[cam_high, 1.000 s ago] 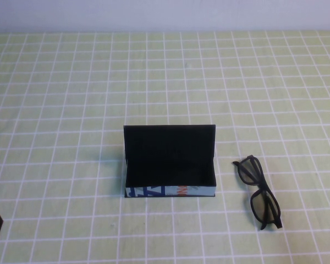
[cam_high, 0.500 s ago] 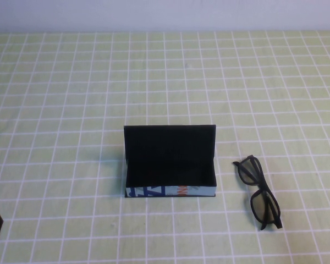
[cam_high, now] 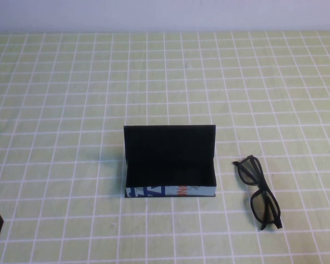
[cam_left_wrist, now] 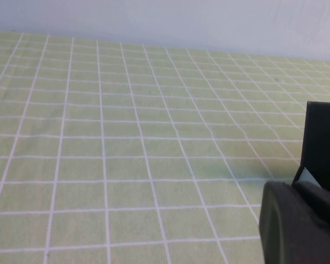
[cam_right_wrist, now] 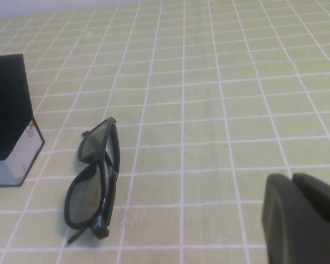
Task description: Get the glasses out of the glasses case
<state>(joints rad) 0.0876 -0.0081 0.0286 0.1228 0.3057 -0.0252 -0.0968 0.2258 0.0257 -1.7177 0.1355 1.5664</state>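
High view gives me the whole layout, so I start with the biggest thing: the table point(cam_high: 55, 99), covered in a pale green cloth with a white grid, running back to a plain light wall point(cam_high: 165, 14).

Next in size is the glasses case point(cam_high: 170, 163), sitting near the middle of the cloth. I see its lid standing upright at the back, the dark interior open toward me, and the light-blue front strip with dark blue and orange marks along the near edge. From the left wrist view I catch only one black edge of the case point(cam_left_wrist: 322, 144), with a sliver of its pale side below it. From the right wrist view I get one end of it point(cam_right_wrist: 10, 124), black above and pale below.

The glasses point(cam_high: 258, 191) lie on the cloth to the case's right, near it but not touching, outside the box. They rest folded, one dark lens farther from me and one nearer, the frame angled across the grid. The right wrist view shows them point(cam_right_wrist: 93, 180) lying on the cloth beside the case end, dark lenses and thick black frame clear.

The left gripper point(cam_left_wrist: 300, 225) hovers above the table at the near left corner, well apart from the case; I see only a dark rounded part and cannot tell how its fingers stand. The right gripper point(cam_right_wrist: 302, 220) is out of the high view; its wrist camera shows a dark block near the glasses, and I cannot tell its state either.
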